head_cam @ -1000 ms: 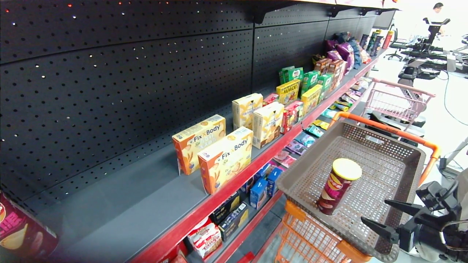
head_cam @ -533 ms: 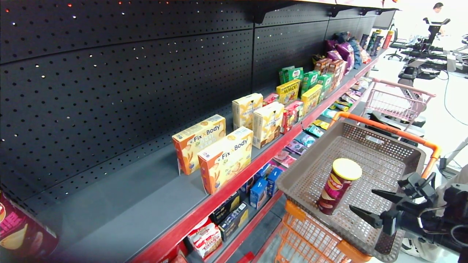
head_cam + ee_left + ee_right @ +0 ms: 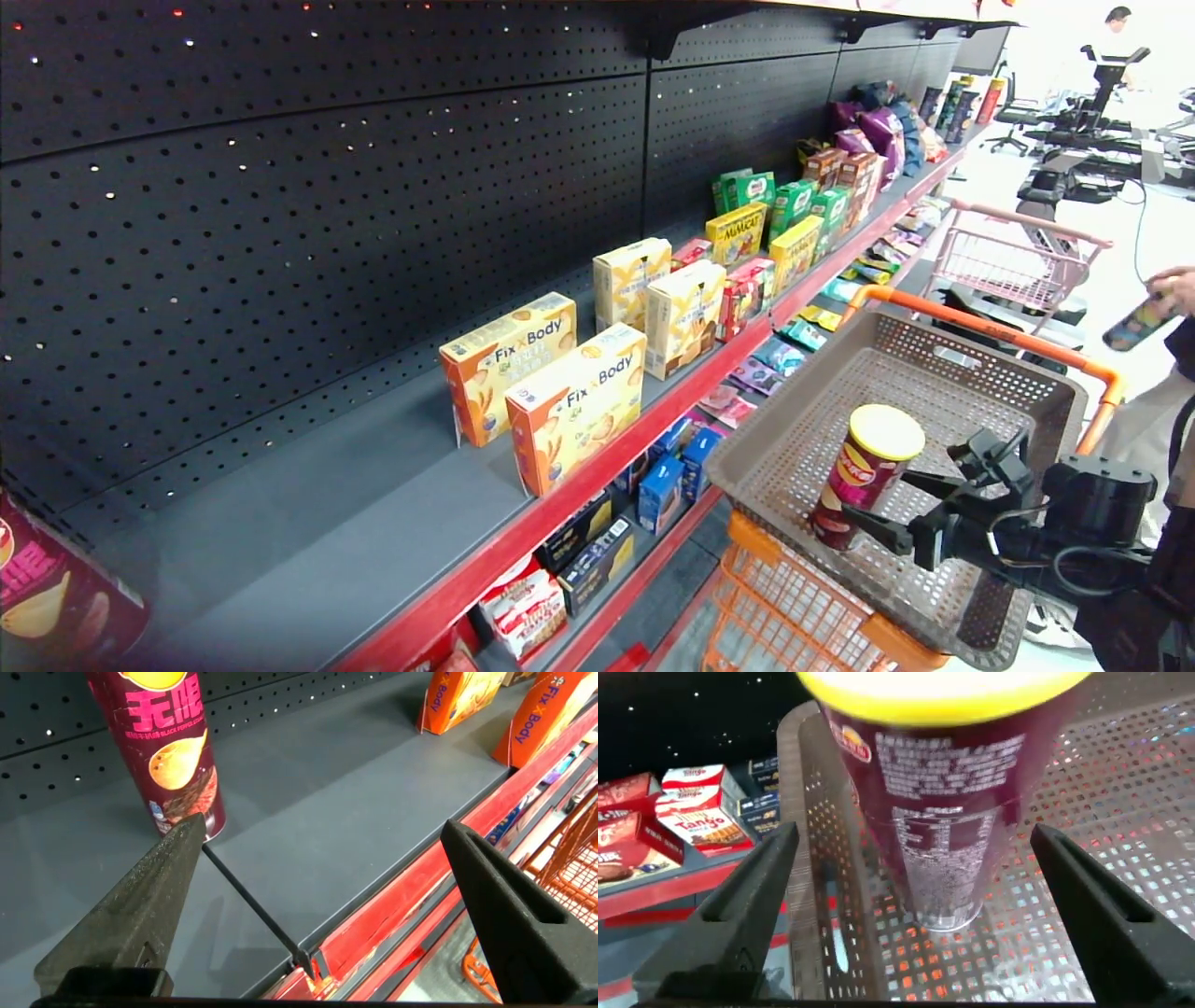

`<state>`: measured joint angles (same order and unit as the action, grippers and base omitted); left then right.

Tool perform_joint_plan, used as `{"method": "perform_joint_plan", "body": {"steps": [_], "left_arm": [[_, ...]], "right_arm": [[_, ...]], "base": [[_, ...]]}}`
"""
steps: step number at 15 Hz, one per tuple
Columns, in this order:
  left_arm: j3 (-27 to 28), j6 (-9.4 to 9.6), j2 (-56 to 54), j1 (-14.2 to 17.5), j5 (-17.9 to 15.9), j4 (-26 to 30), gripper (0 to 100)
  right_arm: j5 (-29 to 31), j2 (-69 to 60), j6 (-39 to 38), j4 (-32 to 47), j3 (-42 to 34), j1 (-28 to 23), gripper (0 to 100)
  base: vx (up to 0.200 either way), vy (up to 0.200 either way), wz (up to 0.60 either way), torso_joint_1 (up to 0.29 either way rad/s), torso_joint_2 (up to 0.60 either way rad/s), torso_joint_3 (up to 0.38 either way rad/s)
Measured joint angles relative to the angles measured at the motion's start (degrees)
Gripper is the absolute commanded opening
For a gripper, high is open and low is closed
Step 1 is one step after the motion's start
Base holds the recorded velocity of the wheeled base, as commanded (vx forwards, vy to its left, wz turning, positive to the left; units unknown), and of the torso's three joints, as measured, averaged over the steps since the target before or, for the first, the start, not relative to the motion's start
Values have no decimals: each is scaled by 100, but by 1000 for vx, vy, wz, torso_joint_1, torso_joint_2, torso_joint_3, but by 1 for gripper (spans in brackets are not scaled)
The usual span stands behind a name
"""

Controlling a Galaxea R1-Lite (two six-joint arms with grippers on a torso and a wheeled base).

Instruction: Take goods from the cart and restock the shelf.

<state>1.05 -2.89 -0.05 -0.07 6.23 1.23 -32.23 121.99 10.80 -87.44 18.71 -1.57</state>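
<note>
Maroon cardboard chip can with yellow plastic lid (image 3: 864,457) stands on its base on the floor of the grey-brown perforated plastic basket (image 3: 990,383). It is toward the near, shelf-side part of the basket. The basket sits on top of the orange wire cart (image 3: 1036,343), which is parked just beside the shelf.

Right gripper (image 3: 878,497) is inside the basket at can height. Its black fingers are spread wide, one on each side of the can, and the right wrist view shows a gap on both sides, so there is no contact.

Left gripper (image 3: 324,831) hangs over the grey metal shelf board with red front edge (image 3: 308,523), fingers also spread wide and holding nothing. A second maroon chip can (image 3: 173,756) stands upright on the shelf board near it. Two orange-and-yellow cardboard biscuit boxes (image 3: 574,401) stand farther along the same board.
</note>
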Motion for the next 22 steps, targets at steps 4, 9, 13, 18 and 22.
{"method": "perform_joint_plan", "body": {"steps": [4,9,13,18,22], "left_arm": [[0,2,0,0,-2,-1,100],[0,2,0,0,0,-1,100],[0,0,0,0,-2,-1,100],[0,0,0,0,-2,-1,100],[0,2,0,0,0,0,100]], "right_arm": [[0,234,-76,-15,367,-32,100],[0,446,-152,-34,680,6,100],[0,607,-161,-83,800,63,100],[0,756,-169,-83,973,122,0],[0,811,-167,-57,1063,148,0]], "base": [[0,0,0,0,0,0],[0,0,0,0,0,0],[0,0,0,0,0,0],[0,0,0,0,0,0],[0,0,0,0,0,0]]}}
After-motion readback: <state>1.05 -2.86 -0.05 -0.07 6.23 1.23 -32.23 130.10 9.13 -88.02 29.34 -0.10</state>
